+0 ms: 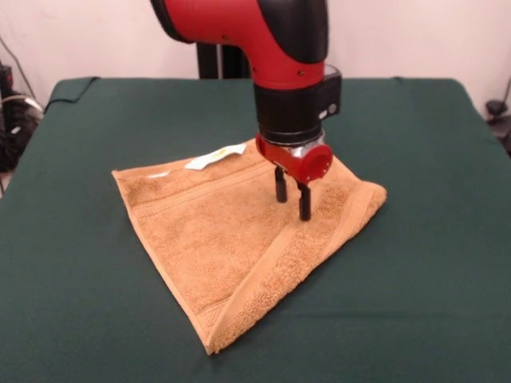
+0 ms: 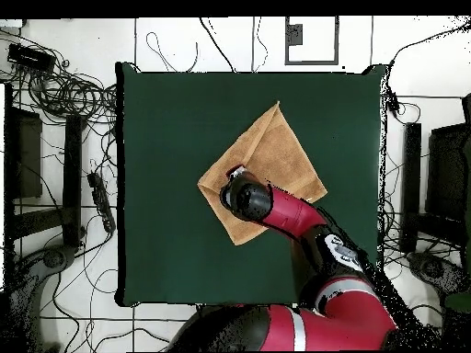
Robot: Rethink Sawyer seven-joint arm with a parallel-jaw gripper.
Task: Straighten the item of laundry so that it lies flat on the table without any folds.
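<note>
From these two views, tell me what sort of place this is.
Probably a robotics lab. A red and black robot arm works at a table draped in dark green cloth, with only an orange-tan terry towel on it; loose cables cover the tiled floor.

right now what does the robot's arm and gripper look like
The glossy red arm has rounded black joint sections and a black cylindrical wrist. Below a silver ring sits the gripper: a small red housing with a round red cap and two thin, straight black fingers. No markings can be made out.

Lab: floor cables [image 2: 64,92], equipment racks [image 2: 23,156]
</note>
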